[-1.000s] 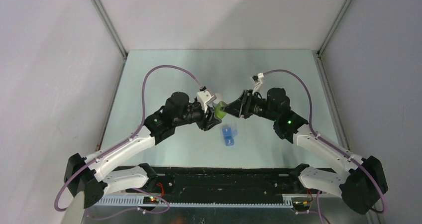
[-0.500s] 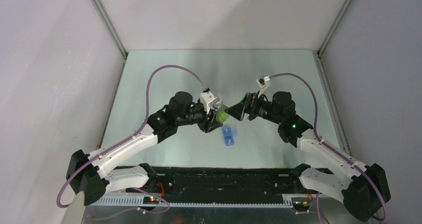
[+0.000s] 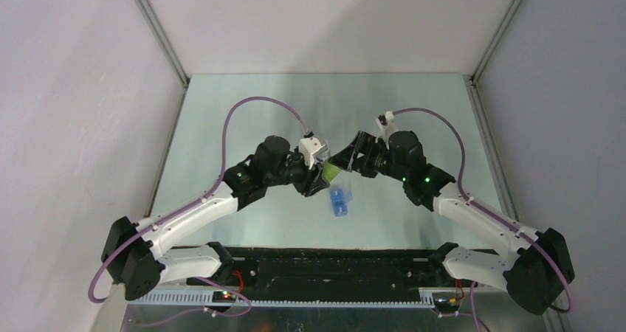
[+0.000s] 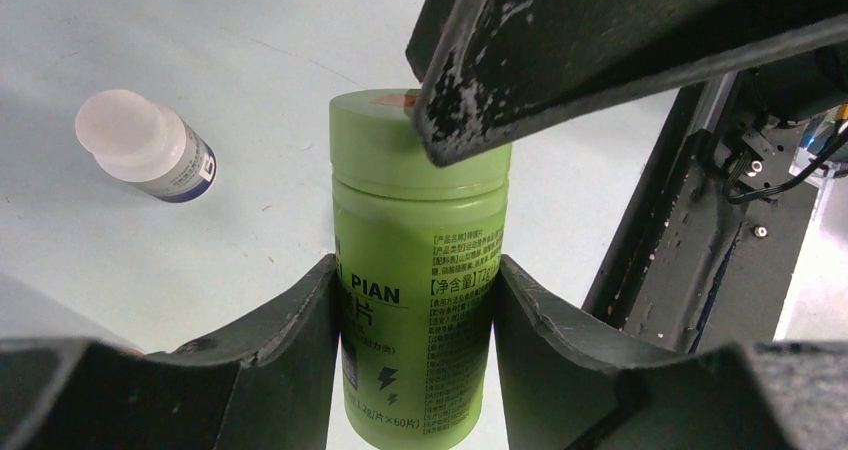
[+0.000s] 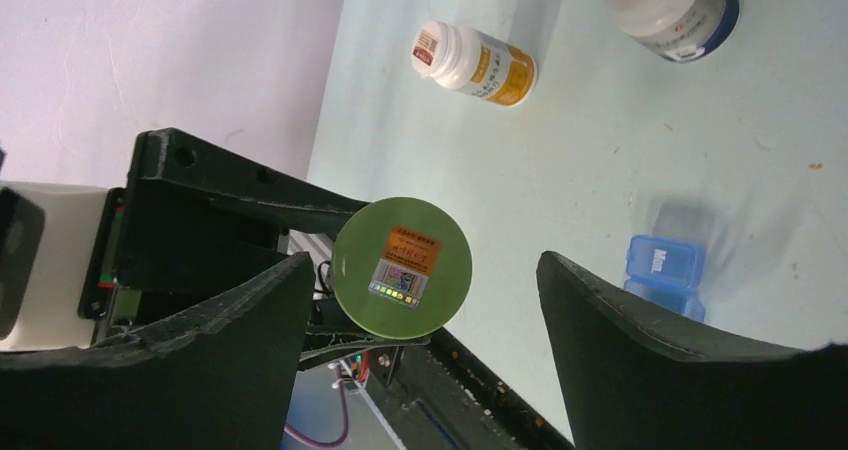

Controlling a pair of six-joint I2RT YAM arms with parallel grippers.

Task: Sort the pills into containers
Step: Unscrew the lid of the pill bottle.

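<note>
My left gripper point(image 4: 413, 265) is shut on a green round bottle point(image 4: 418, 270), held above the table with its cap pointing at the right arm. My right gripper point(image 5: 422, 266) is open, its jaws either side of the green cap point(image 5: 402, 268), apart from it. One right finger point(image 4: 600, 50) overlaps the cap's edge in the left wrist view. In the top view the grippers meet at the bottle point(image 3: 330, 172). The blue pill box point(image 3: 339, 201) lies with a clear lid open just below them; it also shows in the right wrist view point(image 5: 665, 270). No pills are visible.
A white-capped bottle with a blue label point(image 4: 145, 148) stands on the table beyond the green bottle. A white bottle with an orange label point(image 5: 475, 62) stands upright, another white bottle point(image 5: 675, 0) beside it. The black rail point(image 3: 332, 262) runs along the near edge.
My right gripper drew back a little, then moved left, its jaws now wider open around the green cap. My left gripper moved down slightly with the bottle still in it.
</note>
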